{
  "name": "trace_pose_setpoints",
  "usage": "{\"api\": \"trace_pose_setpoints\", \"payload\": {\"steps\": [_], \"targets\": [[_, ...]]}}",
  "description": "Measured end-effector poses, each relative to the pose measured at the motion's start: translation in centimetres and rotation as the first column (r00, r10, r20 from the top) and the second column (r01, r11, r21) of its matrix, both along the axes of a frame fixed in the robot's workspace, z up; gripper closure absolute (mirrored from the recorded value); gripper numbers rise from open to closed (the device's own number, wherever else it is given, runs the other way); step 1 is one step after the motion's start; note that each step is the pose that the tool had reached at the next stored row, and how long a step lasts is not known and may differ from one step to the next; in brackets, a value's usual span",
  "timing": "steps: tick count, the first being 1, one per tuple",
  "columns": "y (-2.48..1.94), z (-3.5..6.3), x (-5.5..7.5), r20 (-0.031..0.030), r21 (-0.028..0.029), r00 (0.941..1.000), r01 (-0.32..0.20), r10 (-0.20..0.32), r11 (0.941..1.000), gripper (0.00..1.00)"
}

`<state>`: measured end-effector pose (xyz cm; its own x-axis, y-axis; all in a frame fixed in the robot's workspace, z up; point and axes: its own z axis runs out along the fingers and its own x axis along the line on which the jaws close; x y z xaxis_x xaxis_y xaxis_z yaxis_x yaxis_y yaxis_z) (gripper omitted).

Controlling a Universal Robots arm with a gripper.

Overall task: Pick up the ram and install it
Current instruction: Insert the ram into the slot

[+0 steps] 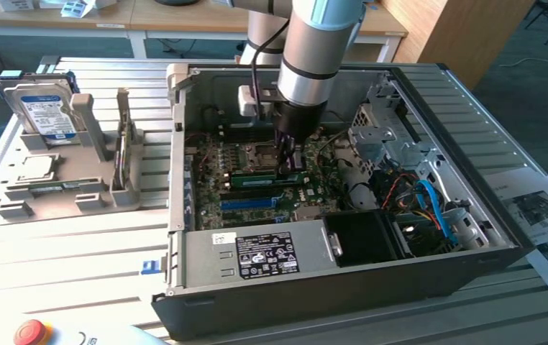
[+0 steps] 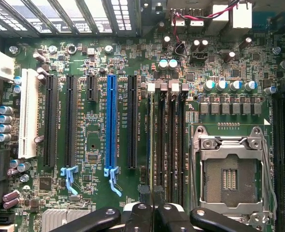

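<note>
Now, gripper [image 1: 291,162] closed on the ram [image 1: 254,173], edge-on at the black memory slots [image 2: 174,145].

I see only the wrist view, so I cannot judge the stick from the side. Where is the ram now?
Observer: In the exterior view the ram is low inside the case, on edge, under the pincer, which seems shut on it.
Operator: And outside, to the side?
Observer: A hard drive stands upright in a grey stand, at the exterior view's left.
</note>
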<state>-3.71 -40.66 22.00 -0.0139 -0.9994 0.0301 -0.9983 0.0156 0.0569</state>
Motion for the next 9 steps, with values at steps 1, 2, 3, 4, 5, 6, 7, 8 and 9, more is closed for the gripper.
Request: {"api": "trace_pose_setpoints", "payload": {"steps": [1,2,3,4,5,6,7,8,9], "targets": [[0.00,0.00,0.00,0.0000,0.0001,1.0000,0.000,0.000,1.0000,0.88],[0.00,0.00,-0.01,-0.0003,0.0001,1.0000,0.000,0.000,1.0000,0.88],[-0.01,0.00,-0.01,-0.0003,0.0002,1.0000,0.000,0.000,1.0000,0.87],[-0.01,-0.01,-0.01,-0.0002,0.0003,1.0000,0.000,0.000,1.0000,0.82],[-0.01,-0.01,-0.01,0.0000,0.0002,1.0000,0.000,0.000,1.0000,0.82],[-0.01,-0.01,0.00,0.0000,0.0001,1.0000,0.000,0.000,1.0000,0.76],[-0.01,0.00,0.00,0.0000,0.0001,1.0000,0.000,0.000,1.0000,0.76],[-0.01,0.00,0.00,0.0000,0.0000,1.0000,0.000,0.000,1.0000,0.69],[-0.01,0.00,0.00,-0.0001,0.0000,1.0000,0.000,0.000,1.0000,0.69]]}}
